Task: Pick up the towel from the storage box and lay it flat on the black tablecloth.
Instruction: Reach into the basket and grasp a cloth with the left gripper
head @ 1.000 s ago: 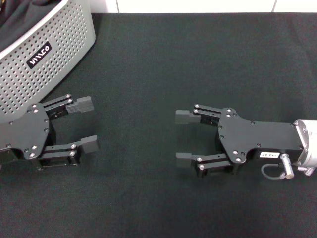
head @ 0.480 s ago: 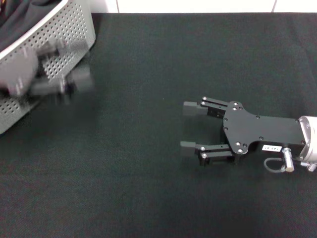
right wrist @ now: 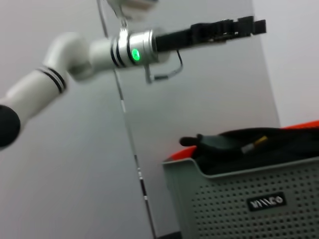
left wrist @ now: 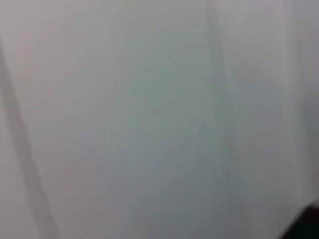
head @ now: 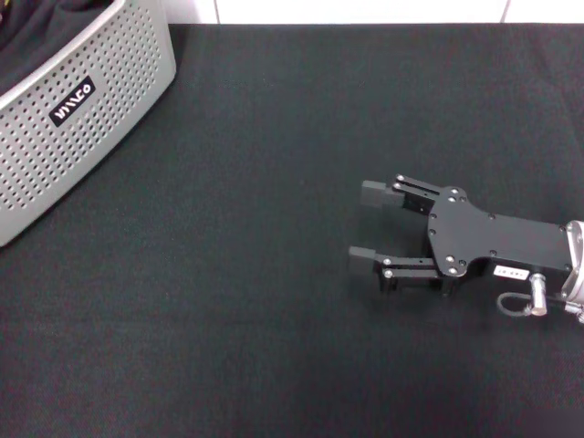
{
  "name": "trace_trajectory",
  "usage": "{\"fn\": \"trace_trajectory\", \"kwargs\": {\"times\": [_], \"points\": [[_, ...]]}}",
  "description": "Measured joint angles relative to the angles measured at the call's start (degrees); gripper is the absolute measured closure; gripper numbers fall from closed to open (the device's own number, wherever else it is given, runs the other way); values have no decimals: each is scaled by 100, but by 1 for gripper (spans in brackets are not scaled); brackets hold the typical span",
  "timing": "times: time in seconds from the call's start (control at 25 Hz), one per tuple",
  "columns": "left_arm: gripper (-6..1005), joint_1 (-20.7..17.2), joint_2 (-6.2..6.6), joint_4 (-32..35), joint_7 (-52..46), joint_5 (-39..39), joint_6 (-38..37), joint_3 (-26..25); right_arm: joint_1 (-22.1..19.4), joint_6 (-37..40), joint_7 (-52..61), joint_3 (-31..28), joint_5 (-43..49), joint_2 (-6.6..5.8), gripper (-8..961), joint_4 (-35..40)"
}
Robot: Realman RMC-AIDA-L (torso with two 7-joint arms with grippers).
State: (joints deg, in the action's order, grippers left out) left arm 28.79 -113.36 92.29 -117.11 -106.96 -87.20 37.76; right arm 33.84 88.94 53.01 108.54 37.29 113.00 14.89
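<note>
The right tool [head: 366, 224] hovers low over the black tablecloth [head: 274, 137], its jaws wide apart and holding nothing. The left tool [right wrist: 249, 25] is raised high above the storage box [right wrist: 239, 204]; its opening cannot be told.

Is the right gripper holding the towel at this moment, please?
No: the right gripper lies open over the black tablecloth with nothing between its fingers.

overhead head view; wrist views sideways

Left hand [right wrist: 234, 27] high above storage box [right wrist: 244, 204]
</note>
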Motion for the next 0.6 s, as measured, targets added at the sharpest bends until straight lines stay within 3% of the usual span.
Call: {"fn": "trace_trajectory", "kwargs": {"times": [0.2,0.24,0.4,0.48,0.6], "points": [[269,570,-93,837,-617,-2428,188,202,-75,-112,-2,-9,-12,9,71,-68],[270,688,-182,945,-681,-3176,223,356,-85,-130,-2,-9,-16,14,71,-73],[273,780,-364,991,-862,-4863,434,966,-97,-219,-2,-9,-19,24,71,-77],[275,778,-397,939,-956,-5354,458,1268,-92,-252,-2,-9,-16,29,72,-77],[276,754,-345,839,-1148,-5569,453,1519,-68,-307,-2,-9,3,32,72,-77]]}}
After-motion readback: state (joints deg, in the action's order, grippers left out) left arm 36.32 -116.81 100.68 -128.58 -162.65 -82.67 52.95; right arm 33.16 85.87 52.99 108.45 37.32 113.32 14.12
